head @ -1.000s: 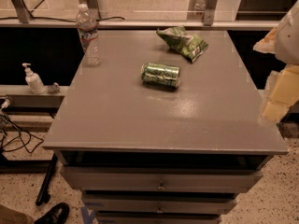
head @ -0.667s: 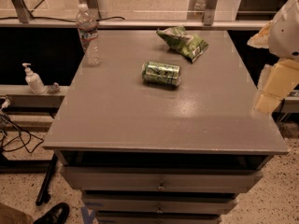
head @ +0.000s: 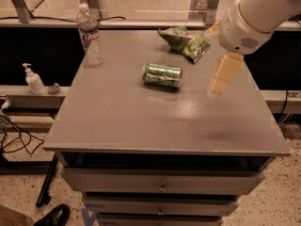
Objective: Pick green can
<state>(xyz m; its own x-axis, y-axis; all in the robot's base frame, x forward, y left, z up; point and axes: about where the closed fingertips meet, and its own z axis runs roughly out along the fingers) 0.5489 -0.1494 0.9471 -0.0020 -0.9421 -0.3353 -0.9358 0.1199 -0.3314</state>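
Green can [head: 162, 75] lies on its side near the middle of the grey table [head: 141, 121], just where it lay a second ago. The gripper [head: 221, 76] has swung in from the right edge and now hangs above the tabletop, right of the can and apart from it, carrying nothing. It is fully open, and the arm [head: 263, 13] is cut off at the top corner. Snack bag [head: 184, 42] behind the can, water bottle [head: 89, 34] back left, drawers [head: 162, 182] below
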